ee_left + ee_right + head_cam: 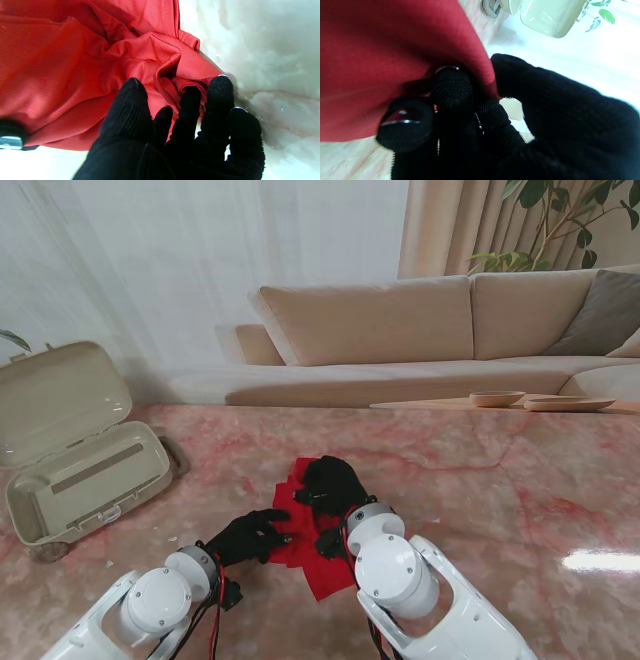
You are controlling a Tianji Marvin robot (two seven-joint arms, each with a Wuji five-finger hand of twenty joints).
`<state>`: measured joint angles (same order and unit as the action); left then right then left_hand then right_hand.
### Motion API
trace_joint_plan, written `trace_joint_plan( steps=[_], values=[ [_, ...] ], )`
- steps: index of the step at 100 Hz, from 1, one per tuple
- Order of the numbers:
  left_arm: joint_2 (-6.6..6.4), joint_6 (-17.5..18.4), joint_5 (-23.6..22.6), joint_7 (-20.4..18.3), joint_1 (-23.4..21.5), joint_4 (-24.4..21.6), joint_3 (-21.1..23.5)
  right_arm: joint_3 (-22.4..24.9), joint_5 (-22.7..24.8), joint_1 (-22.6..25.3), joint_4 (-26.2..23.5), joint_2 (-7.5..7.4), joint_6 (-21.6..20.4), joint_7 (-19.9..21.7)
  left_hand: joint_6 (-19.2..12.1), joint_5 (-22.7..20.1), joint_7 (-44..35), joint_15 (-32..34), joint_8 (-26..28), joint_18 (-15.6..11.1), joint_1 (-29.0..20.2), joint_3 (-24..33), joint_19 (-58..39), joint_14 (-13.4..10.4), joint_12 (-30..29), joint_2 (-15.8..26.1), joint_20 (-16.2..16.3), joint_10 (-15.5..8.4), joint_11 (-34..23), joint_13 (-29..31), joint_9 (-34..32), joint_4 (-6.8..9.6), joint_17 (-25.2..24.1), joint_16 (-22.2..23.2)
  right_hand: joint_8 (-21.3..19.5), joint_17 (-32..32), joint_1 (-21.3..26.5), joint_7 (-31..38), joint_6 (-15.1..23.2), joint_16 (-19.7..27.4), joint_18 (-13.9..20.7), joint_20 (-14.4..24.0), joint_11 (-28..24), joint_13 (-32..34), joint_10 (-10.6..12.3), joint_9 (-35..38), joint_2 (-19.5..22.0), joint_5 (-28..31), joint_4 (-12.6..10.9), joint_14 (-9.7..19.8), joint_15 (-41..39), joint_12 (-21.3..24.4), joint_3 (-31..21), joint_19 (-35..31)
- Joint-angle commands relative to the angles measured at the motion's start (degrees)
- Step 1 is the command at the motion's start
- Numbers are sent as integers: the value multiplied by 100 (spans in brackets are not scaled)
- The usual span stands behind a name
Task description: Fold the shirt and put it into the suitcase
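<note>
The crumpled red fabric shirt (318,565) lay on the pink marble table (480,480), both black-gloved hands on it: left hand (250,536) touching, right hand (330,485) pinching. The open beige hard-shell suitcase (85,480) sat apart at the left, nothing visible inside.

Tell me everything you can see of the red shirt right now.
The shirt is red, of fine woven-looking fabric, bunched and creased rather than flat or neatly folded. It lies on the pink marble table in front of me, right of the open suitcase and apart from it. The right hand pinches a fold between thumb and fingers, lifting that part. The left hand presses its fingertips into a rumpled edge; whether it grips is unclear.
</note>
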<state>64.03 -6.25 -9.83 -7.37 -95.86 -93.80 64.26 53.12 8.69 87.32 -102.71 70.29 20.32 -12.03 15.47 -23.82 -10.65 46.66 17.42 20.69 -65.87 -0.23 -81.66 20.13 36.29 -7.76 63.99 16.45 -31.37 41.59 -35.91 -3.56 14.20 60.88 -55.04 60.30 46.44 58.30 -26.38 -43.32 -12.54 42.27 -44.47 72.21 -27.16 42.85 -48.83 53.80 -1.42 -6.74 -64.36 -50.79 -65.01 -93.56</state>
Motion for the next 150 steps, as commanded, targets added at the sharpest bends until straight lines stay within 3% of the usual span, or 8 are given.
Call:
trace_joint_plan(
  steps=[1,86,92,114,119,128,143,150],
  values=[
    [18,-31,0,-4,-97,114,-25,-63,-70,-21,144,84,57,94,-166,-40,-107,-45,55,113,-93,-104,566,177,-19,263,-48,-38,38,-196,123,127,-87,-45,-174,163,140,31,-54,35,185,-30,-63,269,62,3,-90,143,-154,43,27,-24,-270,-43],
    [39,-120,-232,250,-481,-277,356,-690,-359,-513,1066,158,128,465,-154,-109,-115,-53,59,126,-95,-107,573,184,-19,263,-56,-32,40,-190,111,126,-87,-55,23,-221,101,-13,181,-14,-25,162,-87,45,155,-38,276,26,76,-203,-2,85,234,-108],
    [46,-132,-240,287,-530,-324,407,-721,-358,-525,1088,151,139,507,-153,-117,-116,-55,59,126,-94,-106,573,186,-19,270,-56,-33,41,-197,111,126,-87,-56,230,-323,141,-23,304,-28,-78,198,-89,-30,170,-39,368,8,232,-263,-11,150,503,-117],
    [55,-164,-351,386,-690,-508,599,-782,-257,-544,1085,58,178,768,-152,-146,-119,-60,63,126,-92,-109,573,189,-20,264,-56,-21,44,-193,100,125,-87,-60,1085,-699,-1,26,690,-70,-331,319,-104,-345,253,-79,434,-53,342,-566,111,559,1108,-33],
    [56,-172,-376,401,-713,-543,636,-782,-250,-543,1076,32,177,842,-158,-147,-119,-62,63,126,-86,-110,573,185,-21,270,-56,-38,47,-193,104,125,-87,-61,1536,-971,-126,-142,739,-54,-446,332,4,-570,257,-136,550,-102,400,-711,264,672,1270,118],
    [58,-181,-424,432,-751,-601,696,-759,-292,-516,1048,2,175,930,-160,-160,-124,-62,66,126,-87,-109,573,183,-20,268,-56,-37,49,-185,101,125,-87,-62,1843,-1323,-395,-519,823,-48,-613,383,169,-876,250,-193,871,-86,454,-916,464,806,1640,300],
    [55,-205,-498,447,-791,-683,773,-674,-274,-453,956,-67,121,1052,-158,-181,-129,-75,69,126,-81,-110,573,188,-20,270,-56,-35,52,-192,98,124,-87,-66,1473,-2058,-834,-1896,965,-55,-739,523,520,-1545,260,-441,1496,-94,369,-1109,877,1075,2140,745],
    [50,-211,-528,437,-800,-718,804,-616,-227,-400,891,-91,61,1054,-153,-195,-133,-84,70,126,-79,-110,573,193,-23,271,-56,-31,59,-195,101,124,-87,-70,1429,-2191,-914,-2056,978,-27,-766,516,559,-1662,257,-459,1596,-78,350,-1145,966,1101,2212,829]
  ],
)
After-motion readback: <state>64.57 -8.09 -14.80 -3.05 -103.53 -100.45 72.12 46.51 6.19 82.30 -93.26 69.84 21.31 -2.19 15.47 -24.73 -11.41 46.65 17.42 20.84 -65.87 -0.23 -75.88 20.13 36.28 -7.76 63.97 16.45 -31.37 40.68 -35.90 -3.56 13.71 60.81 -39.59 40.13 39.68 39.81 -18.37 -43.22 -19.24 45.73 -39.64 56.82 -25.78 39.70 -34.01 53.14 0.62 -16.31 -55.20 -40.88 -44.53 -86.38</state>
